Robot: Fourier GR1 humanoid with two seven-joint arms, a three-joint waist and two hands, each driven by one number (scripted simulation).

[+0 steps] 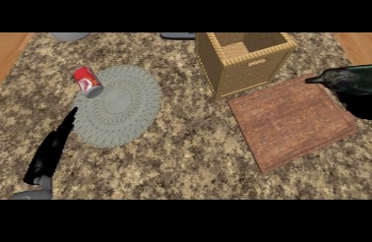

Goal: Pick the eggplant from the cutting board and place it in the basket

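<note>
The dark eggplant [343,79] hangs above the far right corner of the brown wooden cutting board [291,120], its pointed stem end toward the left. My right hand [358,106] holds the eggplant from out of view. No other object lies on the board. The tall woven basket [243,64] stands just left of the eggplant, beyond the board's far left corner, its mouth open upward. My left hand [45,157] rests at the lower left, fingers straight.
A red can [87,81] lies on its side on a round grey-green mat [120,108] left of the basket. A grey object [70,36] and a dark one [178,36] sit at the counter's far edge. The counter top is speckled stone.
</note>
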